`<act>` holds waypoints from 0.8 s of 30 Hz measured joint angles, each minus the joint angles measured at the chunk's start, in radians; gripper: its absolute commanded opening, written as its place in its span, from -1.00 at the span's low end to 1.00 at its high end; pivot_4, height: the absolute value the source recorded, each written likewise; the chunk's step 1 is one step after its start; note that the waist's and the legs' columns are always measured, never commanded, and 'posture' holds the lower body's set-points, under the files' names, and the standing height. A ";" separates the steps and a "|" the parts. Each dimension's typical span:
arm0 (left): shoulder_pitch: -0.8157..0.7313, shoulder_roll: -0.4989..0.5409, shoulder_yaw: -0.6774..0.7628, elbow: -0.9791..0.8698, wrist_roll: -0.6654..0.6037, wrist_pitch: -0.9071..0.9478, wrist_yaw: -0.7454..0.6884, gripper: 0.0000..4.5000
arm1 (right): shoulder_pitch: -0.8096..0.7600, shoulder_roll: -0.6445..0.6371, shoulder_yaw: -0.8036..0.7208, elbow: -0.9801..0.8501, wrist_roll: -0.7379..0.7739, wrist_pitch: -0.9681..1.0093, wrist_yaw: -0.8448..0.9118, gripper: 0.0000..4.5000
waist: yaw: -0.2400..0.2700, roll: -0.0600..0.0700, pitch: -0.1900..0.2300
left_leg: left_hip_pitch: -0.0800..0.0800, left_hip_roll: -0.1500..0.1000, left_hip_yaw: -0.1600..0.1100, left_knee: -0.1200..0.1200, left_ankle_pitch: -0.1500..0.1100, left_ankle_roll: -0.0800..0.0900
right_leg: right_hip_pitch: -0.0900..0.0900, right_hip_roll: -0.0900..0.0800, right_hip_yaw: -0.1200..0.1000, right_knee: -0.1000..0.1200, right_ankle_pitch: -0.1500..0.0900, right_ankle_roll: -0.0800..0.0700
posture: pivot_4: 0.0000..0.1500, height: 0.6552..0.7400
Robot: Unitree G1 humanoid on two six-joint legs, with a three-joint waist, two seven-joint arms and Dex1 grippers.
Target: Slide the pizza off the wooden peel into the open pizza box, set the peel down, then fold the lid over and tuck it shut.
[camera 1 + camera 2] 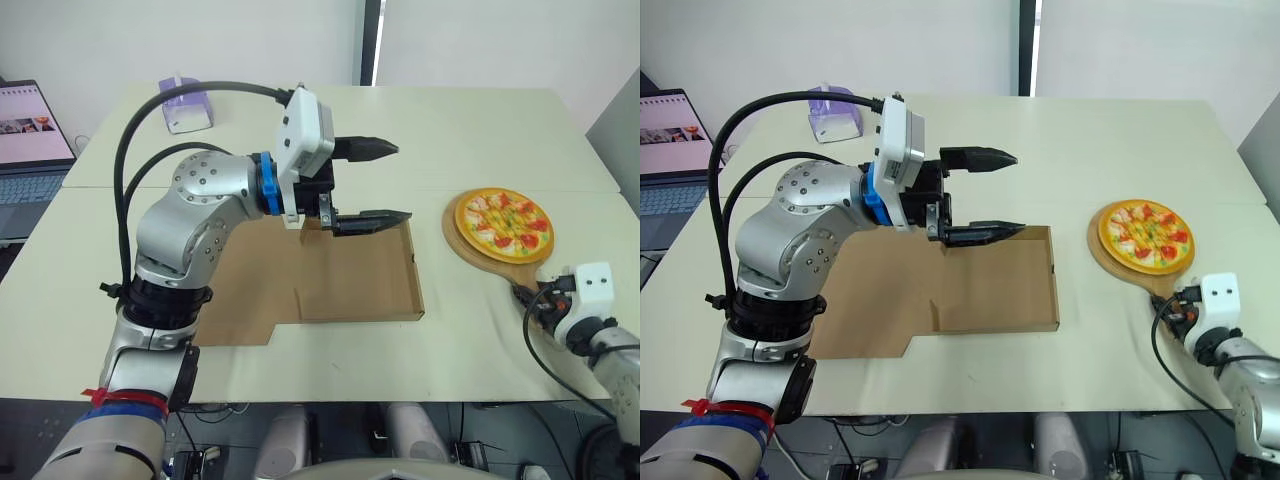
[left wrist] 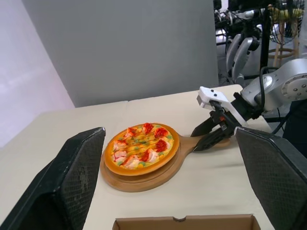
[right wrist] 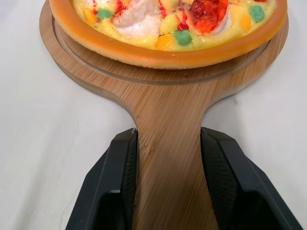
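Cream table (image 1: 480, 120) in a white-walled room, with the pizza on its peel and the box lying open beside it.

Two black fingers (image 3: 122, 163) of the right gripper (image 3: 169, 134) press against both edges of the handle of the round bamboo-coloured wooden peel (image 3: 168, 100), which lies flat near the table's right side. The orange-crusted pizza with red and green toppings (image 1: 503, 222) sits on the peel. Left of it and apart lies the open brown cardboard pizza box (image 1: 350, 280). The left gripper (image 1: 400, 181) hangs above the box's far edge, jaws wide apart and empty. A lilac tissue box (image 1: 185, 105) and a laptop (image 1: 30, 150) stand at the far left.
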 measured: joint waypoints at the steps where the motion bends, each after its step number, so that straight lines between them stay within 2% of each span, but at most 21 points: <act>1: -0.013 0.004 0.005 0.014 0.001 -0.005 -0.004 1.00 | -0.043 -0.045 0.009 0.020 0.011 0.010 0.041 -0.26 | -0.002 0.002 0.002 | 0.000 -0.001 0.000 0.000 0.000 0.000 | -0.001 0.001 0.000 0.000 0.000 0.000 | 1.00 1.00; 7: -0.025 0.067 0.021 0.050 0.005 -0.026 -0.054 1.00 | -0.326 -0.190 0.074 0.118 0.032 0.015 0.202 -0.26 | -0.006 0.003 0.003 | -0.001 0.000 -0.002 -0.001 0.000 0.000 | -0.002 0.000 -0.003 0.000 0.001 -0.001 | 1.00 1.00; 13: -0.045 0.146 0.090 0.078 -0.007 0.005 -0.068 1.00 | -0.587 -0.199 0.232 0.299 -0.024 -0.096 0.334 -0.26 | -0.006 0.000 0.006 | -0.003 0.000 -0.003 -0.001 0.000 0.000 | -0.004 -0.002 -0.004 -0.001 0.001 -0.001 | 1.00 1.00; 18: -0.049 0.230 0.147 0.083 -0.035 0.074 -0.084 1.00 | -0.701 -0.162 0.313 0.460 -0.106 -0.296 0.414 -0.26 | 0.000 0.000 0.007 | -0.010 -0.001 -0.004 0.000 0.002 -0.003 | -0.010 -0.004 -0.005 -0.001 0.001 -0.001 | 1.00 1.00; 20: -0.046 0.254 0.159 0.076 -0.054 0.107 -0.089 1.00 | -0.721 -0.136 0.323 0.511 -0.130 -0.391 0.440 -0.26 | 0.002 0.000 0.007 | -0.017 -0.001 -0.004 0.002 0.002 -0.003 | -0.017 -0.005 -0.005 0.000 0.001 -0.001 | 1.00 1.00; 24: -0.040 0.283 0.166 0.036 -0.089 0.174 -0.084 1.00 | -0.734 -0.079 0.351 0.572 -0.148 -0.512 0.481 -0.26 | 0.004 0.000 0.008 | -0.020 -0.001 -0.004 0.002 0.002 -0.003 | -0.019 -0.005 -0.006 0.000 0.001 -0.001 | 1.00 1.00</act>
